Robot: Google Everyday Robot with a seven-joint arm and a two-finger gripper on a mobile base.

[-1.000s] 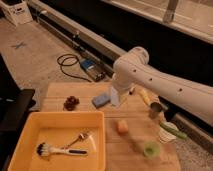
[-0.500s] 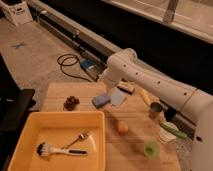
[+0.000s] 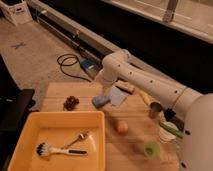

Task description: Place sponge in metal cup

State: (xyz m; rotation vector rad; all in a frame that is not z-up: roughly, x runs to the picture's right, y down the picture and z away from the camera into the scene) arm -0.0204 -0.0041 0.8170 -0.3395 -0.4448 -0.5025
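The sponge (image 3: 100,101) lies on the wooden surface (image 3: 60,92), just beside a pale-blue cloth (image 3: 119,95) and well apart from the metal cup (image 3: 155,110). The end effector (image 3: 104,86) hangs well above it; open or closed, one cannot tell. A clean grasp should take the sponge alone, sparing the cloth. The arm (image 3: 140,77) has swung nearer the sponge since half a second ago.

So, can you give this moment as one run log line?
gripper: well above sponge | sponge: on table, beside cloth | metal cup: upright, apart from sponge
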